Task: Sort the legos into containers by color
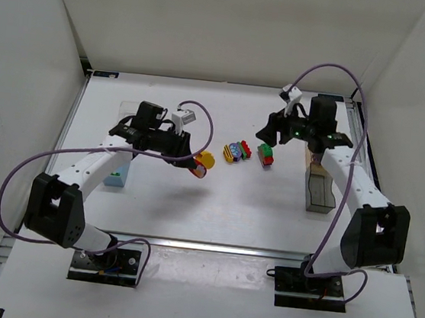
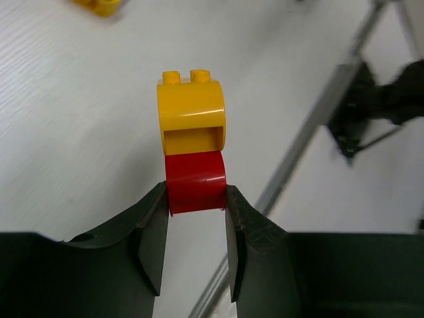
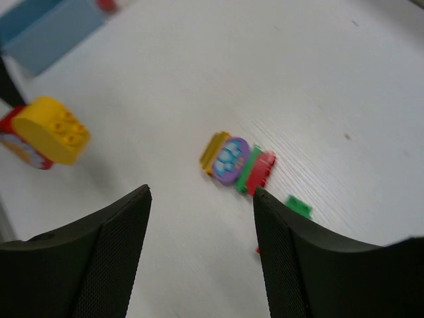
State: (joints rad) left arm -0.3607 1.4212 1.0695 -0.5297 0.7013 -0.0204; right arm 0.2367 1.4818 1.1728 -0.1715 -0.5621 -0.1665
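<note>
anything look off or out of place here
Nothing spilled or broken. The left gripper pinches a red brick with a yellow brick stuck on it, so two colours are held as one. On the table a mixed stack of yellow, purple, green and red lies on its side.

Same build on both units: left arm [image 1: 88,172] and right arm [image 1: 355,187] are wearing white link shells with chunky black joint housings. A lavender cable is looping off each one, left cable [image 1: 18,175] and right cable [image 1: 338,67]. Black base plates [image 1: 106,264] are carrying both. A white camera box [image 1: 183,116] is riding each wrist, and green LEDs [image 1: 299,130] are glowing on the right one. Left end effector [image 2: 197,191] and right end effector [image 3: 202,192] are showing matte black fingers — right pads [image 3: 119,245] are looking finely textured.
</note>
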